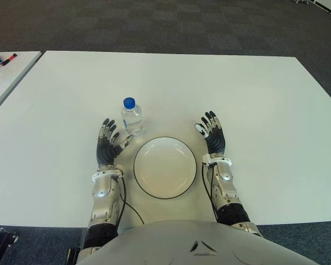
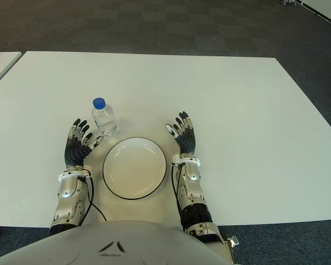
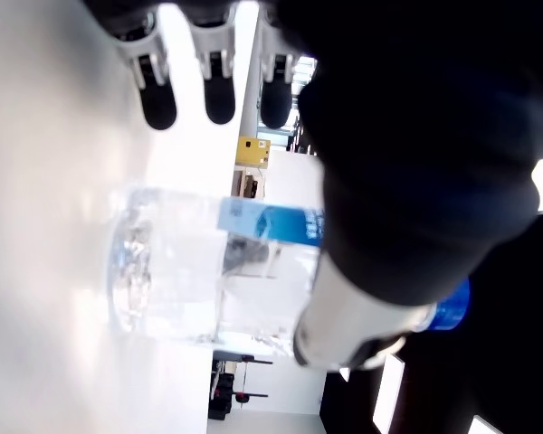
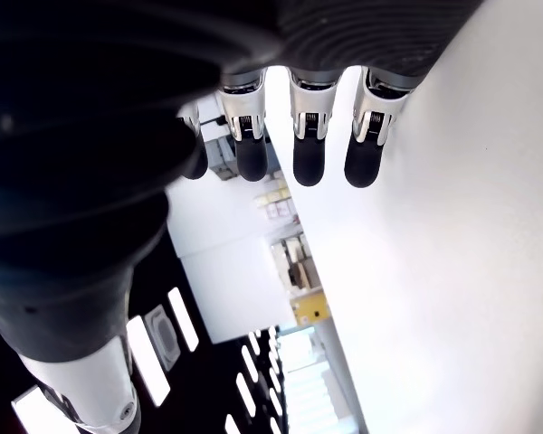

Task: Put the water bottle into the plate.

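Note:
A small clear water bottle point(image 1: 132, 117) with a blue cap stands upright on the white table point(image 1: 254, 99), just beyond the far left rim of a white plate point(image 1: 165, 167) with a dark edge. My left hand point(image 1: 108, 143) is open, fingers spread, to the left of the plate and just short of the bottle, its thumb pointing toward it. In the left wrist view the bottle point(image 3: 190, 267) stands close ahead of the fingertips point(image 3: 219, 101), untouched. My right hand point(image 1: 212, 131) is open to the right of the plate, holding nothing.
A second white table point(image 1: 5, 74) at the far left carries a marker point(image 1: 9, 59) and small items. Dark carpet point(image 1: 171, 25) lies beyond the table's far edge.

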### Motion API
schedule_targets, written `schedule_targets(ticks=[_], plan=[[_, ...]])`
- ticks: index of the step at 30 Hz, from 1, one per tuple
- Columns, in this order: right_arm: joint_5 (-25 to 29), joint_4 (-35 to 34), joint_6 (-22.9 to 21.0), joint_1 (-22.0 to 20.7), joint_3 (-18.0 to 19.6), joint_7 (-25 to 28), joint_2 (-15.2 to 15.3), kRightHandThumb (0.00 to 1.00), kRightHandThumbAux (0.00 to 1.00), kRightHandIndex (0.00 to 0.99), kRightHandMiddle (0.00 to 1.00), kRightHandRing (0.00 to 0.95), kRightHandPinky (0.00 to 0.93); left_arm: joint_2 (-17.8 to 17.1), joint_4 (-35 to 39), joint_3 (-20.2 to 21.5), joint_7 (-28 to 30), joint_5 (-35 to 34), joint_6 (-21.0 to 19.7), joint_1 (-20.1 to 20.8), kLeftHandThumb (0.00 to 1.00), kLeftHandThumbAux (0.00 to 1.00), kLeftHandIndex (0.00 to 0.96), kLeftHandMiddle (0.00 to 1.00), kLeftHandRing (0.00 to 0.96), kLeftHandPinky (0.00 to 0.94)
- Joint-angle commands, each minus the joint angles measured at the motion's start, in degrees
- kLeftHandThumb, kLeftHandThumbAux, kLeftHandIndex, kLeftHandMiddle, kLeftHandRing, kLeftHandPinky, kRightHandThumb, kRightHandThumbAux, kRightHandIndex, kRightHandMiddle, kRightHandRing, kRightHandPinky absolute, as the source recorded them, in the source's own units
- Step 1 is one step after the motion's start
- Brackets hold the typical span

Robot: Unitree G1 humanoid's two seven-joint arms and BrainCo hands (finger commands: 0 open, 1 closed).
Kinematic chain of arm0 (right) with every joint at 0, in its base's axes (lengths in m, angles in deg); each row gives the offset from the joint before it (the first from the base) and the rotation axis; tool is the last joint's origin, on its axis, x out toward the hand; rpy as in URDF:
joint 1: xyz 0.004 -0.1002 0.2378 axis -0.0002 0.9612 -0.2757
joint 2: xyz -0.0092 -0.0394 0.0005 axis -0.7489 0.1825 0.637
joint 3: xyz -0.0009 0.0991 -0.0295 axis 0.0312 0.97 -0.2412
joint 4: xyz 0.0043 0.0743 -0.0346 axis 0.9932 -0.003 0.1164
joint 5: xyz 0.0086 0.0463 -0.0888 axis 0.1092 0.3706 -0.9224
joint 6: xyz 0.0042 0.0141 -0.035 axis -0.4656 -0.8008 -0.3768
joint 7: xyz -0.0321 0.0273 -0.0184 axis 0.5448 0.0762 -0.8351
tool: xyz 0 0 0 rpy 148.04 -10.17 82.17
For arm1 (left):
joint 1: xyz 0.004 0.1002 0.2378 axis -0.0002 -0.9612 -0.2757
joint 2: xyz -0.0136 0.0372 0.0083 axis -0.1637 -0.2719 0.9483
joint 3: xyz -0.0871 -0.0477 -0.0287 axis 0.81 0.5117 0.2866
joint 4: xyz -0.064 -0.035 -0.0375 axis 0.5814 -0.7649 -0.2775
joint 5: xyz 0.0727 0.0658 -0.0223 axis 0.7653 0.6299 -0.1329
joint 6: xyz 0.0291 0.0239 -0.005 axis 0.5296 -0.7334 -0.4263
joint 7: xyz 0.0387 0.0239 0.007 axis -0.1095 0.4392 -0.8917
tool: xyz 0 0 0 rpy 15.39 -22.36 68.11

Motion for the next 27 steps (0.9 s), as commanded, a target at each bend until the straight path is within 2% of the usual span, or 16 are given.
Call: schedule_targets(ticks=[1, 8, 27], plan=[[1.2, 2.4, -2.1, 1.1, 0.3, -0.5, -7.8, 0.022, 0.802, 0.086, 0.099, 0.087, 0.123, 1.2, 0.1, -0.4, -0.9, 1.1, -0.1, -0.2, 0.03, 0.981, 0.07, 0.111, 0.103, 0.147], [1.3, 2.4, -2.3, 1.2, 0.5, -0.8, -8.1, 0.024, 0.8, 0.091, 0.101, 0.088, 0.13, 1.0, -0.1, -0.6, -1.4, 2.4, 0.7, -0.2, 0.011, 0.972, 0.062, 0.103, 0.099, 0.145], [0.4, 2.7, -1.9, 1.0, 0.1, -1.0, -8.0, 0.02, 0.792, 0.08, 0.096, 0.084, 0.117, -0.2, -1.3, -1.2, -6.2, 11.2, 2.7, 0.6, 0.005, 0.9, 0.049, 0.087, 0.09, 0.141]])
